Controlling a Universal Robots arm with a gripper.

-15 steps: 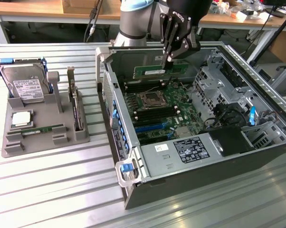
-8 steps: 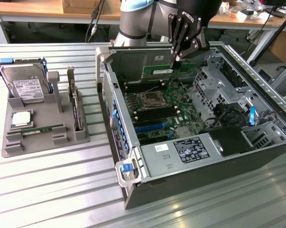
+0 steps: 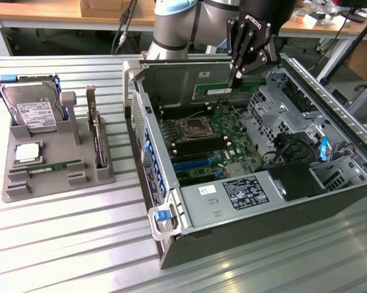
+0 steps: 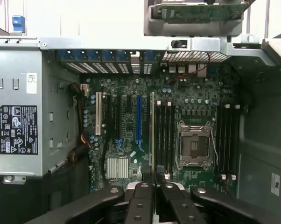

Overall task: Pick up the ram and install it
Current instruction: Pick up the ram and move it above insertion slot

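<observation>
My gripper hangs over the back of the open computer case, shut on the ram. This long green stick is held level above the motherboard. In the wrist view the ram is seen edge-on as a thin line running out from between my fingers. It lies alongside the black memory slots next to the CPU socket. A second, similar ram stick stands on its long edge in the grey tray at the exterior view's left.
The tray also holds a silver hard drive, a CPU chip and an upright card with a metal bracket. Inside the case are drive cages, cables and a power supply. The case stands on a ribbed metal table.
</observation>
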